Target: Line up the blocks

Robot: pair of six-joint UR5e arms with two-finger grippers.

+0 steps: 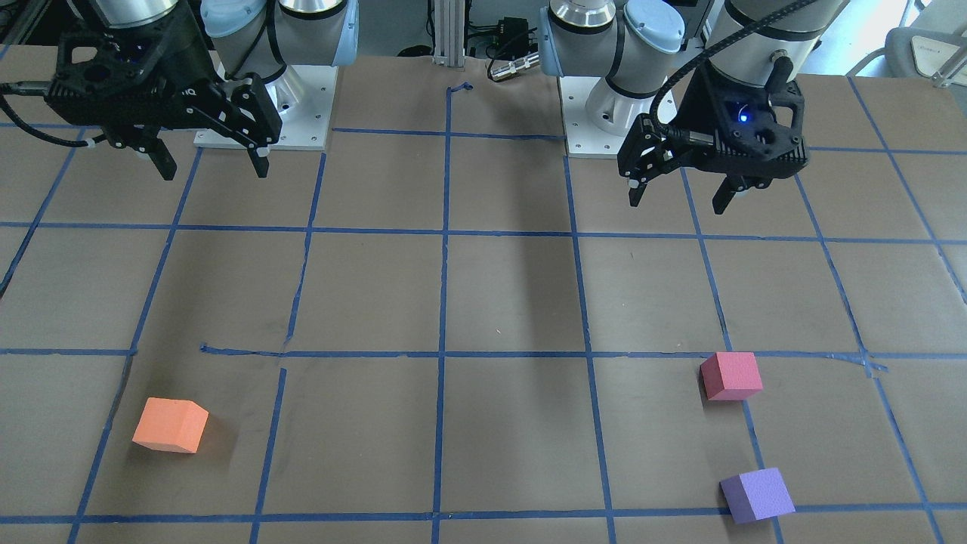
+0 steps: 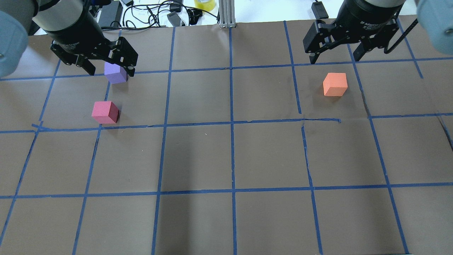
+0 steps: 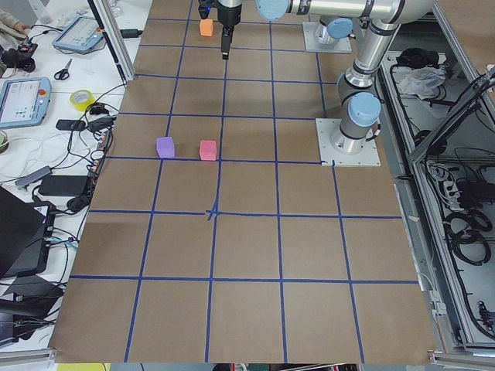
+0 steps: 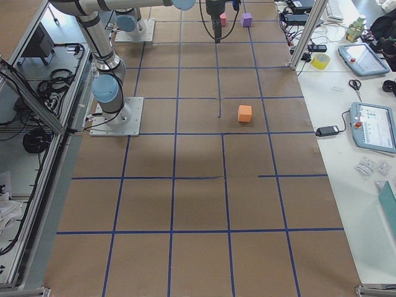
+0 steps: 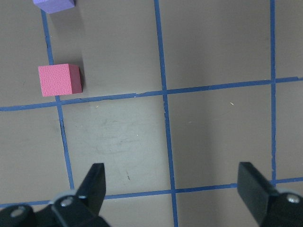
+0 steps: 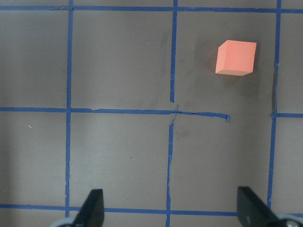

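Three foam cubes lie on the brown table. The orange block point(image 1: 171, 425) point(image 2: 334, 84) point(image 6: 236, 57) is alone on my right side. The pinkish-red block point(image 1: 730, 375) point(image 2: 105, 112) point(image 5: 59, 80) and the purple block point(image 1: 756, 495) point(image 2: 115, 73) point(image 5: 54, 4) lie close together on my left side, apart from each other. My left gripper point(image 1: 678, 204) point(image 5: 173, 184) is open, empty and raised above the table, nearer the base than those two blocks. My right gripper point(image 1: 214, 172) point(image 2: 334, 60) point(image 6: 171, 205) is open, empty and raised, well back from the orange block.
Blue tape lines point(image 2: 231, 124) mark a grid on the table. The arm bases point(image 1: 264, 113) point(image 1: 604, 121) stand on the robot's side of the table. Cables and a yellow tape roll point(image 2: 204, 4) lie past the far edge. Tablets point(image 4: 371, 127) sit on the side bench.
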